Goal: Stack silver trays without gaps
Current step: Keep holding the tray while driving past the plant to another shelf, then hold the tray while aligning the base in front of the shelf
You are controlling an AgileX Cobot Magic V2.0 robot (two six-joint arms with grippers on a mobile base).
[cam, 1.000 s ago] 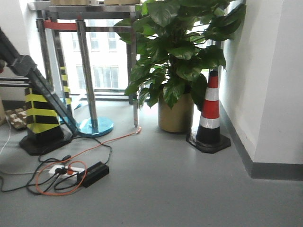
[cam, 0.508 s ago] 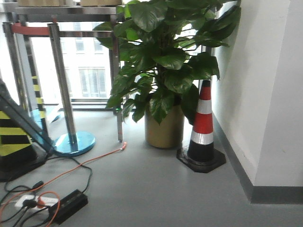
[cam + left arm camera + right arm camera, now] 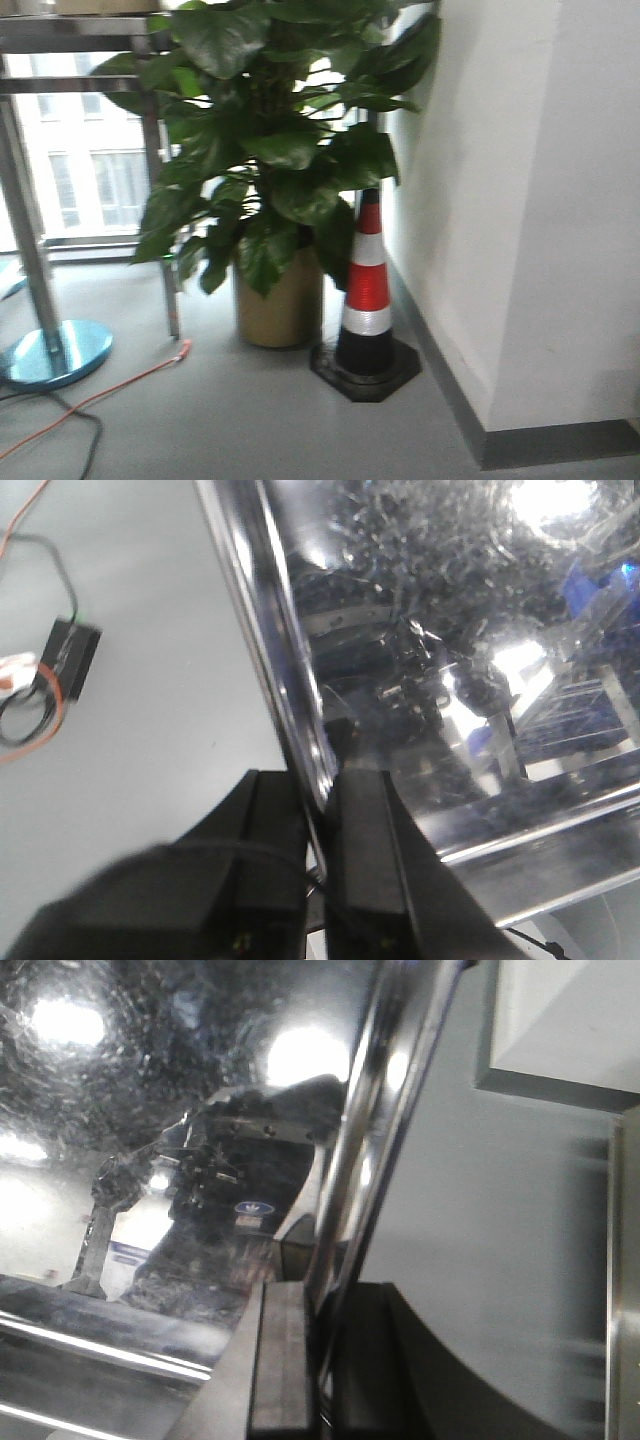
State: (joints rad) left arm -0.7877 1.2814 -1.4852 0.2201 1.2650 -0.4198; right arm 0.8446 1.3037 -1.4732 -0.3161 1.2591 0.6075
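Grey floor (image 3: 150, 680) shows beneath the silver tray (image 3: 450, 630), probably stiff and slippery, pinched by its thin rim in the left gripper (image 3: 320, 792) and right gripper (image 3: 322, 1308).

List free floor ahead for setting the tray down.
Free: floor between the orange cable and the cone, across the foreground; a narrow strip between cone and wall. Crowded: pot and cone packed in the corner; post base at left. Left wrist view: floor beside the tray is bare up to the black adapter.
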